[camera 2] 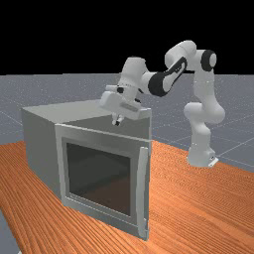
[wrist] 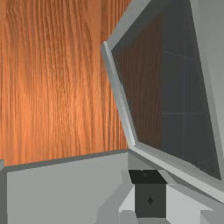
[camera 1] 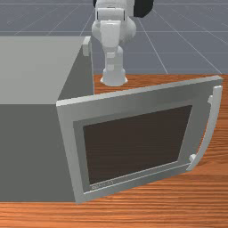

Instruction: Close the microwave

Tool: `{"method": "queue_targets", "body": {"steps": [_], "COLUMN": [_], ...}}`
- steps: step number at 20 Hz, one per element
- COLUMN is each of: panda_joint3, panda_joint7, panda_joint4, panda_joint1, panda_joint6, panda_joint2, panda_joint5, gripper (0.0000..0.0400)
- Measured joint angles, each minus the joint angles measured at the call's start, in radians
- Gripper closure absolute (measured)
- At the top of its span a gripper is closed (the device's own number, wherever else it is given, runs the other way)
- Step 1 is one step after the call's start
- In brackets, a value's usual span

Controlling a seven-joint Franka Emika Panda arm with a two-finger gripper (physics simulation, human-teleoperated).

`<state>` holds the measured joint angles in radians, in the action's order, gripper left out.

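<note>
In the far view my gripper hangs just above the door's top edge, on the side toward the arm. The white end of my gripper appears beyond that edge in the front view. My gripper stands beside the inner face of the door in the wrist view. The microwave's door is wide open, swung out from the grey body. Its curved handle is at the free edge, at the front view's right.
The microwave body is a large block at the far view's left, beside the hand. Orange-brown table surrounds it and extends to the arm's base. The open door is a tall panel close to the hand.
</note>
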<state>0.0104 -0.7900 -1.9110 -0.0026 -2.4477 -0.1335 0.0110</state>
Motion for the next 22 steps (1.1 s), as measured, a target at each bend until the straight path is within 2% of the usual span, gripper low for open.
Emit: {"method": "queue_targets", "body": {"steps": [2, 3, 5, 7, 9, 10, 11, 14, 15, 16, 21, 22], "panda_joint3": [0.000, 0.000, 0.000, 0.003, 0.005, 0.006, 0.007, 0.000, 0.000, 0.012, 0.001, -0.010], "panda_joint7": [0.000, -0.001, -0.002, 0.020, 0.027, 0.029, 0.035, 0.006, 0.006, 0.046, 0.010, 0.005], "panda_joint4": [0.065, 0.105, 0.162, 0.292, 0.510, 0.678, 0.929, 0.920, 0.975, 0.850, 0.843, 0.966], "panda_joint1": [0.000, 0.000, 0.000, 0.004, 0.006, 0.006, 0.005, 0.000, 0.000, 0.008, 0.001, -0.010], "panda_joint6": [-0.002, 0.072, 0.154, 0.204, 0.276, 0.339, 0.441, 0.437, 0.486, 0.370, 0.369, 0.424], "panda_joint2": [-0.052, -0.062, -0.060, -0.136, -0.278, -0.381, -0.527, -0.538, -0.570, -0.524, -0.532, -0.599], "panda_joint5": [-0.001, -0.001, -0.001, 0.004, 0.004, 0.002, 0.001, -0.003, -0.003, 0.004, -0.002, -0.023], "gripper": [0.0400, 0.0400, 0.0400, 0.0400, 0.0400, 0.0400, 0.0400, 0.0400, 0.0400, 0.0400, 0.0400, 0.0400]}}
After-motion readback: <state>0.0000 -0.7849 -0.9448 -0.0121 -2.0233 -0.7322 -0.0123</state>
